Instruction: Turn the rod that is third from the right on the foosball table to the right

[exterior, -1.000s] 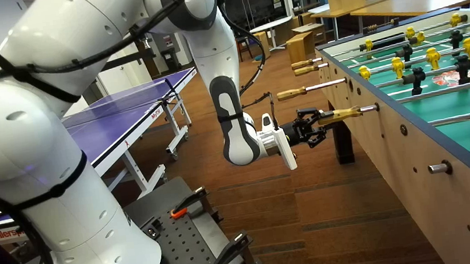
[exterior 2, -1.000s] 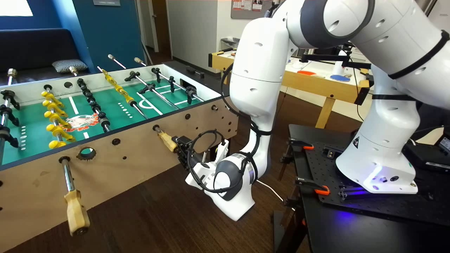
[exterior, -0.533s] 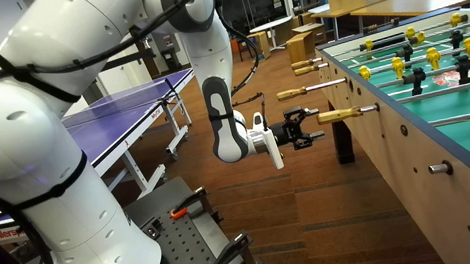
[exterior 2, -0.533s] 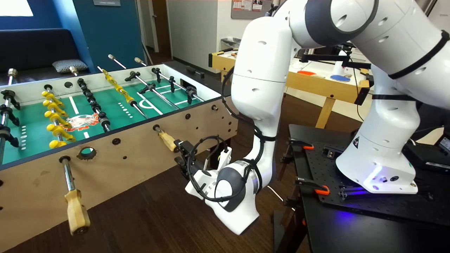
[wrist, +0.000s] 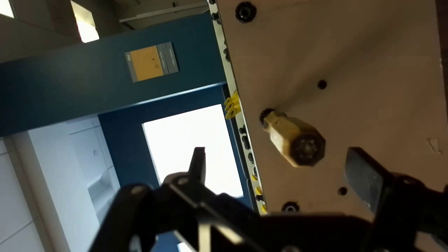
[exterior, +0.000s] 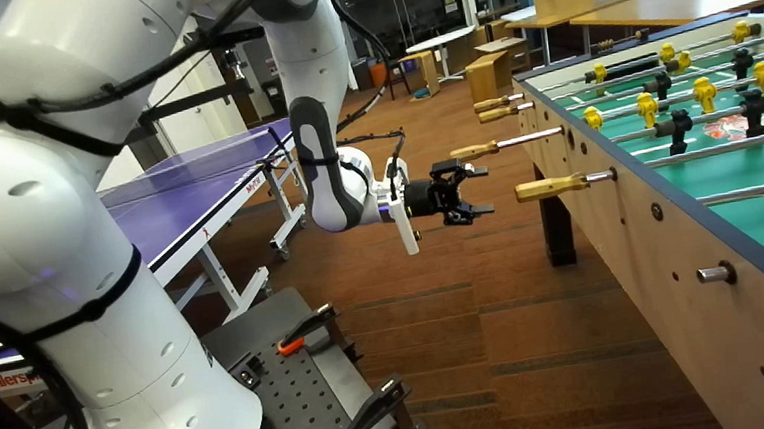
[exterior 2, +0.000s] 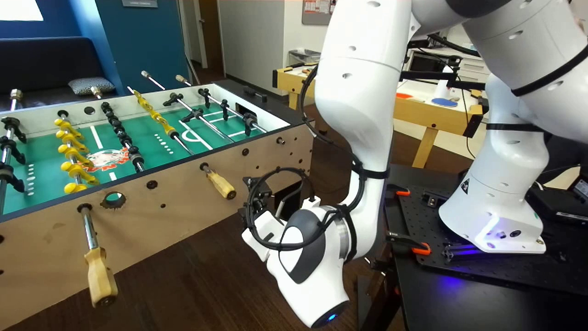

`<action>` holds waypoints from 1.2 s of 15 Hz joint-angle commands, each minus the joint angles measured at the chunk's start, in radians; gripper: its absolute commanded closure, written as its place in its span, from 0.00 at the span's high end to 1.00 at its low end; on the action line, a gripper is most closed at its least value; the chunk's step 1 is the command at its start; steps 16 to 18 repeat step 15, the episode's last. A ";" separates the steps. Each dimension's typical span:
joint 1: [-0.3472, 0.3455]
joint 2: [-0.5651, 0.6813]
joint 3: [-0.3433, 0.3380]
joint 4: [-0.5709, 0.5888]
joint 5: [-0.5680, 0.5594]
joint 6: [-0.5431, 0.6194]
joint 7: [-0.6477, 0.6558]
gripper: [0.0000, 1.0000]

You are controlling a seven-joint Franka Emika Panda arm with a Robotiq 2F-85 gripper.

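In an exterior view, at far left, there is the purple ping-pong table (exterior: 171,215), well apart from the fingers (exterior: 483,209). Lower, also to the left of the fingers, the black stand (exterior: 263,316) carries the arm (exterior: 124,312) and two clamps (exterior: 370,411) with orange parts. Next comes the gripper (exterior: 484,190): its fingers are apart, one above the other, with open space between them, and below them lies open floor (exterior: 411,335).

Just to the right of the fingertips, at nearly the same height, is the rod (exterior: 561,185) — a gap separates its near end from them. In the wrist view its tan wooden handle (wrist: 285,134) shows between the two fingers, ahead of them. With this one, I count four wooden handles. Two smaller-looking handles (exterior: 497,113), close together, are above and to the right of the fingers; one more handle (exterior: 473,152) appears just above them.

Then stands the foosball table (exterior: 649,254), its side wall facing the fingers and its dark top edge passing above the rod. It contains the green playfield (exterior 2: 149,151) with black figures (exterior 2: 118,128) and yellow figures (exterior 2: 68,149) — on one bar I count five yellow. Low on the right of the fingers, one bare rod end (exterior: 714,273) comes out of the wall. Well beyond the fingers, in an exterior view, is a grey bin (exterior 2: 305,56); its content is too small to tell.
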 commanded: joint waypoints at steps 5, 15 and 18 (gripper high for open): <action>0.001 -0.402 0.038 -0.239 0.117 0.135 0.140 1.00; 0.041 -0.558 -0.040 -0.261 0.067 0.353 0.166 1.00; 0.041 -0.558 -0.040 -0.261 0.067 0.353 0.166 1.00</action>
